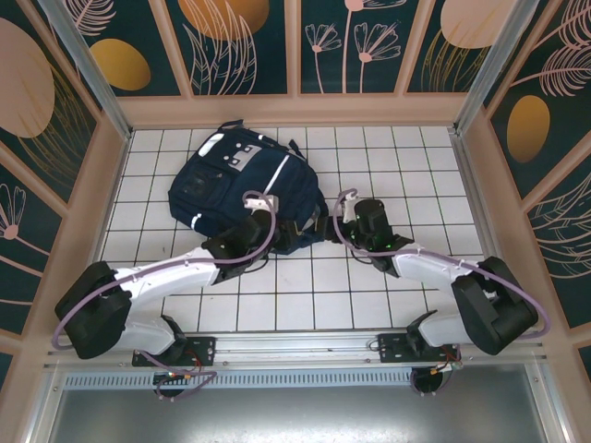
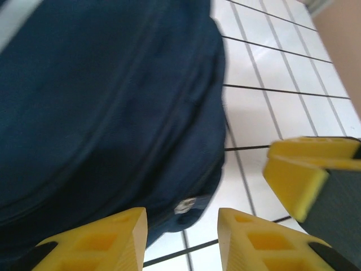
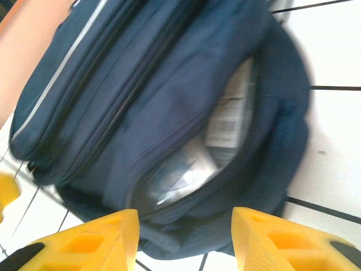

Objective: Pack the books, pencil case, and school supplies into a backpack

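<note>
While its two yellow fingers (image 2: 93, 243) are standing apart with nothing pinched between them, the left gripper (image 2: 181, 240) is hanging open just over the near edge of the backpack (image 2: 101, 113). A small metal zipper pull (image 2: 185, 205) is showing on that edge, in the gap ahead of the fingertips. Just to the right, a yellow finger of the other arm is poking into the left wrist view above the white tiled table (image 2: 282, 68).

The right gripper (image 3: 183, 240) is likewise standing open, its jaws spread wide and gripping nothing, and it is facing the backpack's unzipped mouth from the right. Inside that opening a clear bluish packet (image 3: 180, 172) is lying against the lining, and beside it a white printed piece (image 3: 231, 113) is showing; I cannot tell what that piece is. A thin pale stripe (image 3: 56, 90) is running along the bag's closed side.

From the top view, the navy backpack is lying flat on the tiles, left of centre and towards the far side, with its white patches turned up. Both arms are reaching in from the near edge and meeting at the bag's near right corner, the left one over the fabric, the right one just beside it. Dark floral panels (image 1: 249, 46) are enclosing the table.
</note>
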Controlling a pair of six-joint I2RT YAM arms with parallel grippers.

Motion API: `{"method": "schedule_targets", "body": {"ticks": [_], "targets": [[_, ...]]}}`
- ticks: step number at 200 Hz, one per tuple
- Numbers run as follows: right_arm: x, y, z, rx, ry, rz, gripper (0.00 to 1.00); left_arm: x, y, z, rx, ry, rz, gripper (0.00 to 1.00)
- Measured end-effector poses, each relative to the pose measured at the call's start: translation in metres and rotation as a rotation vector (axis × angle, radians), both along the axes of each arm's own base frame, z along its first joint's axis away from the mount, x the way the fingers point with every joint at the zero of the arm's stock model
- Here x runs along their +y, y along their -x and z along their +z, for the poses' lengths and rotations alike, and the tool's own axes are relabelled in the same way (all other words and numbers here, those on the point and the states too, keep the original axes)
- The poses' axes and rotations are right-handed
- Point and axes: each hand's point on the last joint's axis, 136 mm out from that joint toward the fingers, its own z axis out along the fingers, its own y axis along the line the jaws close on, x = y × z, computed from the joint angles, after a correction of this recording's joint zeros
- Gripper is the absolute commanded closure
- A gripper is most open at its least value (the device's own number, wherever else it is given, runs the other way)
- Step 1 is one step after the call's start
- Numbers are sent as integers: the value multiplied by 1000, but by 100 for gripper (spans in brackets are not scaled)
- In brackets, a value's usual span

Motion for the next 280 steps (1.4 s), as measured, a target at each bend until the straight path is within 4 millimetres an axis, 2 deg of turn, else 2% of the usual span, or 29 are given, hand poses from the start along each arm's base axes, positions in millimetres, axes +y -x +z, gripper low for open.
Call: {"method": "schedule_targets", "body": {"ticks": [22, 44, 75, 134, 170, 199, 219, 250, 280], "targets": [[19, 13, -12, -10, 27, 112, 57, 22, 3, -22, 42, -35, 59, 62], [25, 18, -29, 15, 55, 168, 57, 34, 4, -37, 79, -52, 92, 62], [29, 16, -36, 16, 77, 196, 52, 36, 3, -41, 91, -48, 106, 61], [38, 18, -45, 29, 81, 257, 55, 36, 4, -53, 114, -67, 107, 62], [40, 19, -47, 29, 84, 276, 54, 36, 3, -53, 113, -66, 106, 61], [44, 15, -49, 23, 97, 286, 64, 35, 4, -54, 114, -64, 103, 61], [45, 14, -51, 21, 105, 286, 73, 35, 3, -54, 117, -63, 103, 60], [46, 15, -52, 18, 119, 284, 84, 36, 3, -54, 118, -61, 107, 60], [44, 19, -50, 5, 133, 269, 98, 35, 5, -56, 133, -48, 104, 60]]}}
